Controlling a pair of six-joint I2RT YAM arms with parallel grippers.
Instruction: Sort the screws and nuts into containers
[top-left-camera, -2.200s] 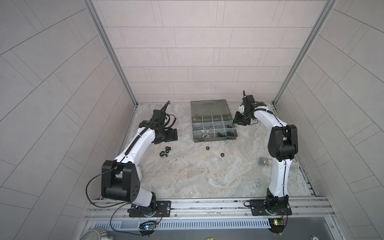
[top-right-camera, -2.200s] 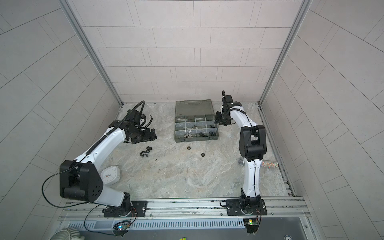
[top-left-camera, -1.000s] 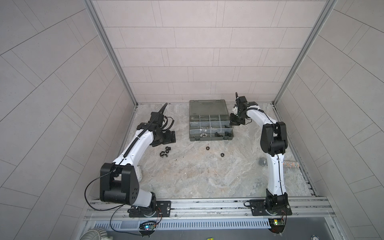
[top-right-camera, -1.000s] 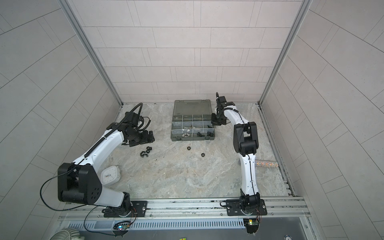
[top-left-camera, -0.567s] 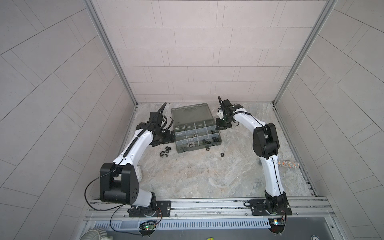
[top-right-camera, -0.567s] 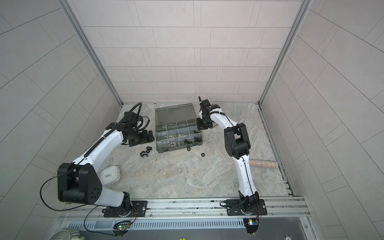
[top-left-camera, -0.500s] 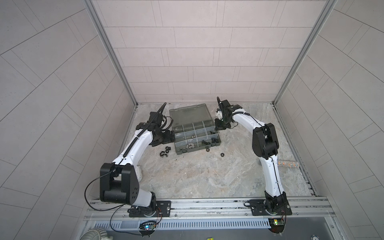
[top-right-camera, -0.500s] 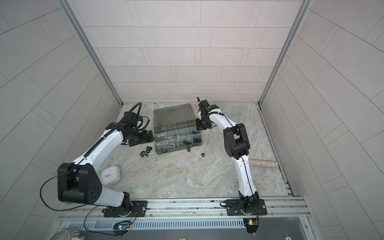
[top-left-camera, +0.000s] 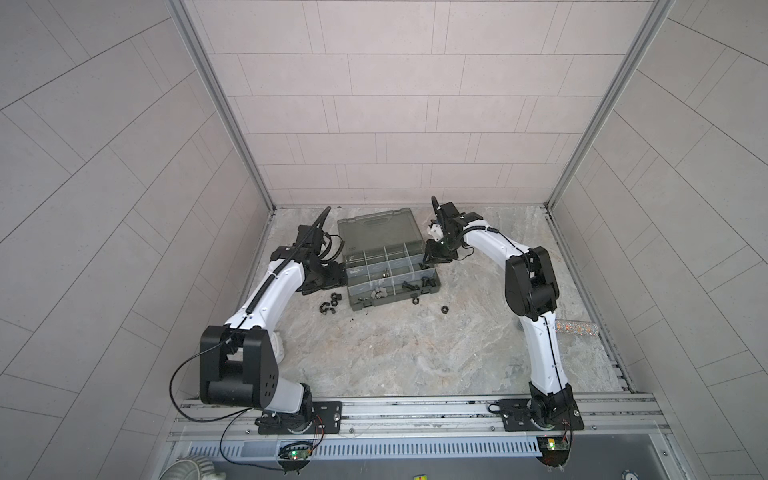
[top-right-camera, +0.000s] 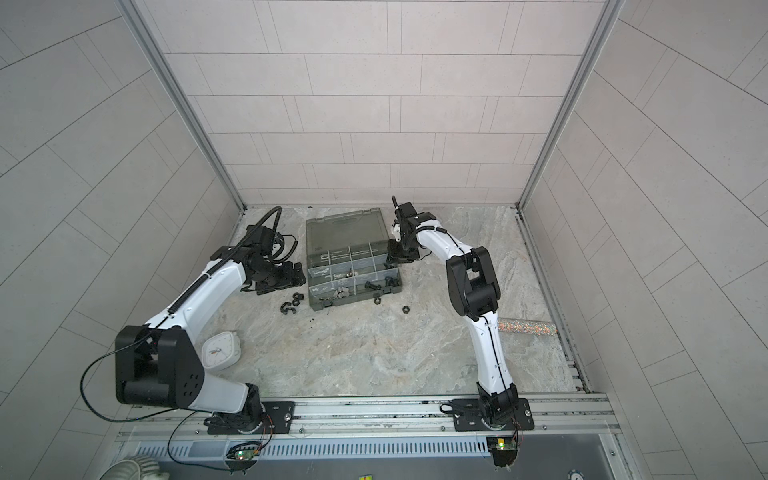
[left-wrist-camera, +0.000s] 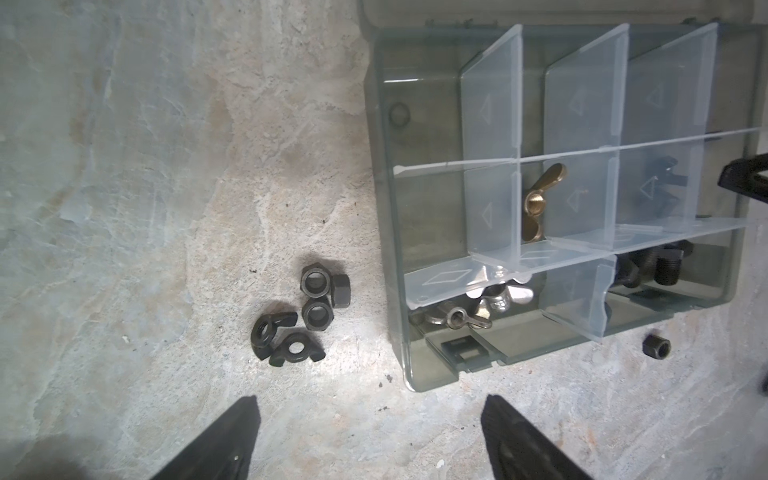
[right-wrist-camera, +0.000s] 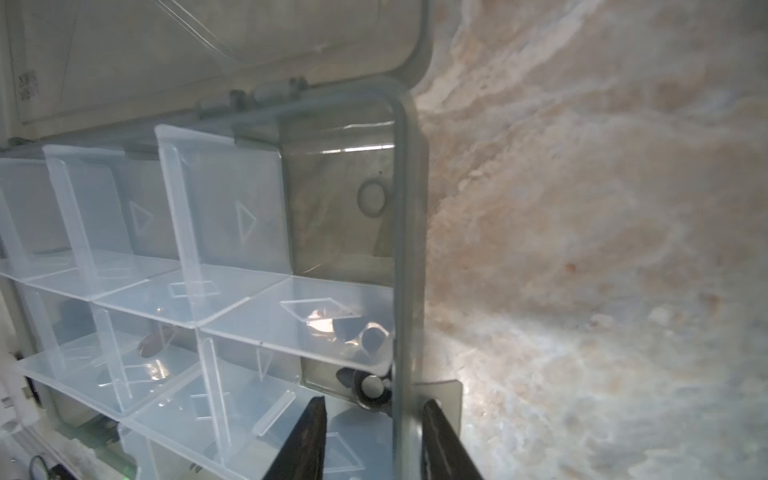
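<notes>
The smoky-grey organizer case (top-left-camera: 378, 230) (top-right-camera: 345, 228) lies open and skewed at the back middle, and pale dividers split it into containers. Black screws (top-left-camera: 415, 284) (left-wrist-camera: 665, 268) lie in its front right compartment, silvery winged nuts (left-wrist-camera: 490, 303) in the front left one. A cluster of black nuts (top-left-camera: 330, 305) (left-wrist-camera: 307, 307) lies on the table left of the case. My left gripper (top-left-camera: 328, 282) (left-wrist-camera: 370, 401) is open and empty just behind that cluster. My right gripper (top-left-camera: 432, 259) (right-wrist-camera: 374, 409) is open, its jaws straddling the case's right side wall (right-wrist-camera: 401, 291) beside a black winged nut (right-wrist-camera: 370, 388).
Two loose black nuts (top-left-camera: 414, 300) (top-left-camera: 444, 309) lie in front of the case. A white clock (top-right-camera: 220, 353) sits under the left arm. A glittery microphone (top-right-camera: 528, 326) lies at the right edge. Tiled walls close in the back and both sides.
The right gripper dragged the case leftward and turned it toward the left arm, and its jaws have since opened off the case wall. The left gripper has barely moved.
</notes>
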